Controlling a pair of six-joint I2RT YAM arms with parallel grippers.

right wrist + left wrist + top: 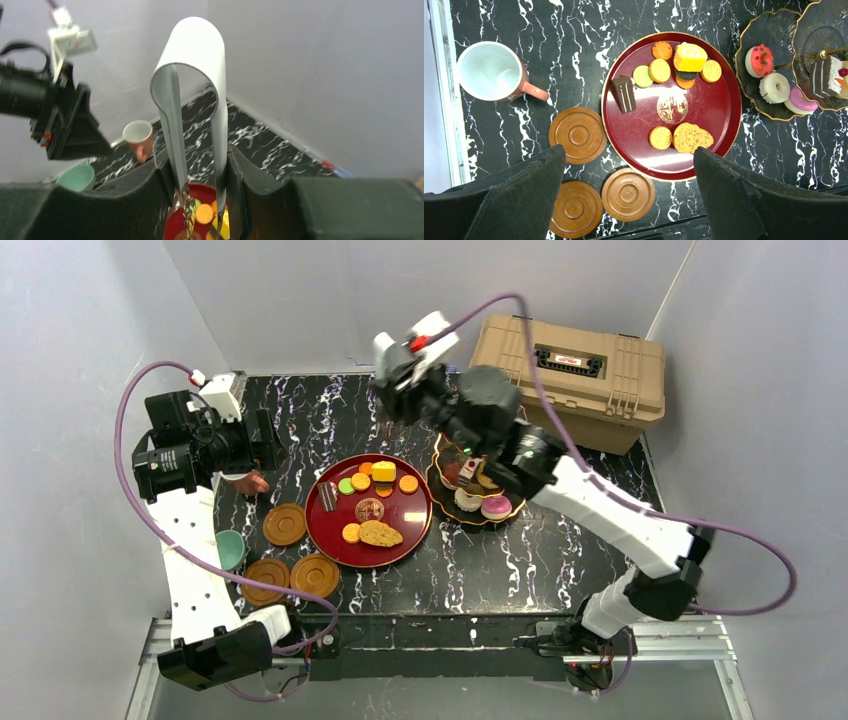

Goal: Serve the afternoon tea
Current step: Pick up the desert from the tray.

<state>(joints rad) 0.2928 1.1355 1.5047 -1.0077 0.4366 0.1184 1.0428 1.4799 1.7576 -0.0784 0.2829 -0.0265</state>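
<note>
Right wrist: my right gripper pinches the tongs, left gripper gapes empty; pastries look light and crumbly, so I'd nip them gently across the sides.

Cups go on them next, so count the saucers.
3 saucers: one by the tray's left edge, two side by side nearer the arm bases. None looks hidden.

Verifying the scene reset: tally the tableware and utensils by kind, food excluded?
cups: 2 (pinkish cup, teal cup)
saucers: 3
red tray: 1
tiered stand: 1
tongs: 1
total: 8
</note>
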